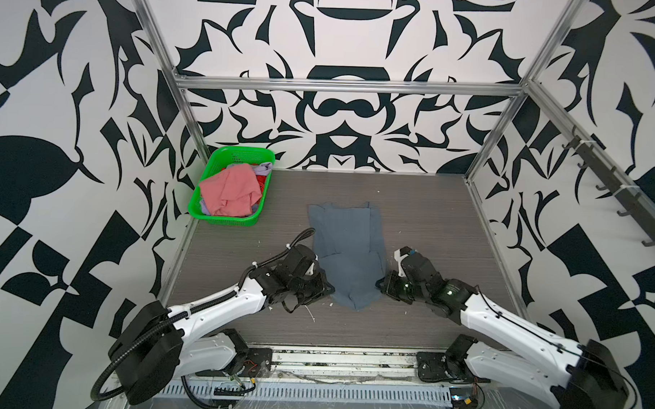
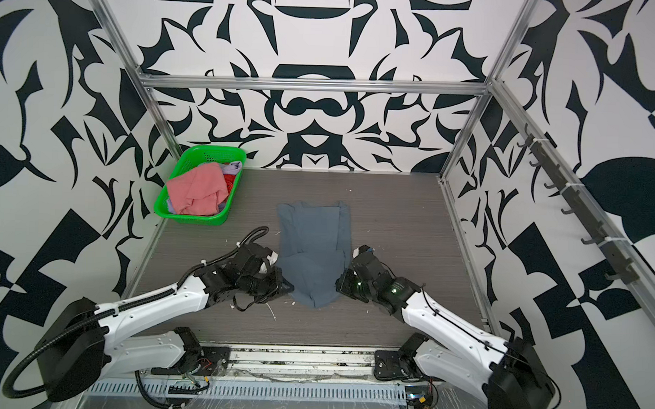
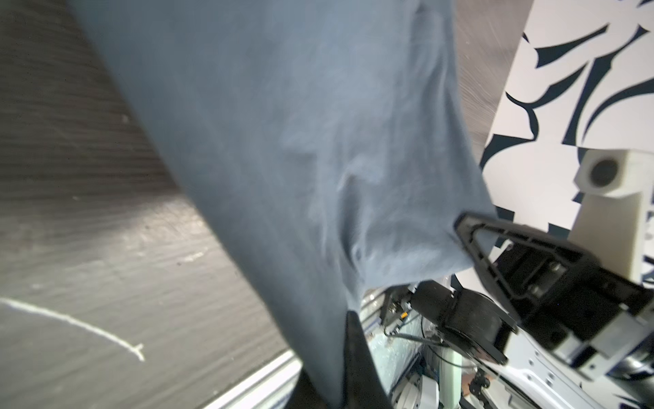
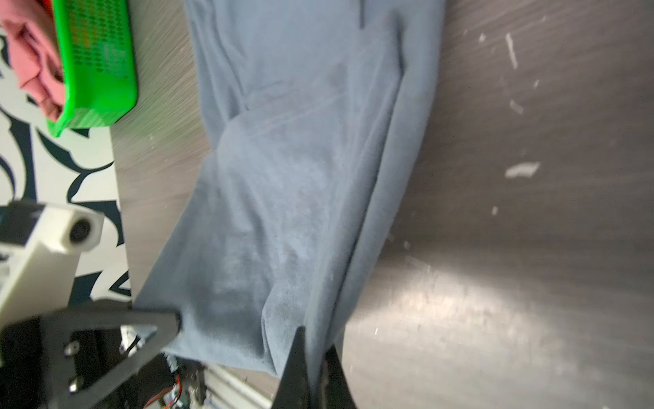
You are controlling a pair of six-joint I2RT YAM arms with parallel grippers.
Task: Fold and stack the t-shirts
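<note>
Nearest to the robot, the left gripper and the right gripper are each pinching one near corner of the slate blue-grey t-shirt, with the fingers pressed together on the cloth. In both wrist views the fabric is running directly into the dark fingertips, so both grips are looking firm. Between the two grippers the near hem is sagging a little. I am judging that they are holding the corners so that the near end can be carried over the far part for the next fold. The shirt is looking like a narrow strip, so its sides seem already turned inward. The rest of it is lying flat in the middle of the table.

Further away, in the far left corner, the green basket is holding the salmon pink t-shirt, with a lavender one and a red one showing beside it. They are crumpled, and no stack is showing yet.

The table is dark grey with a wood grain, and small white scraps are lying on it. Black-and-white patterned walls and an aluminium frame are enclosing it.
</note>
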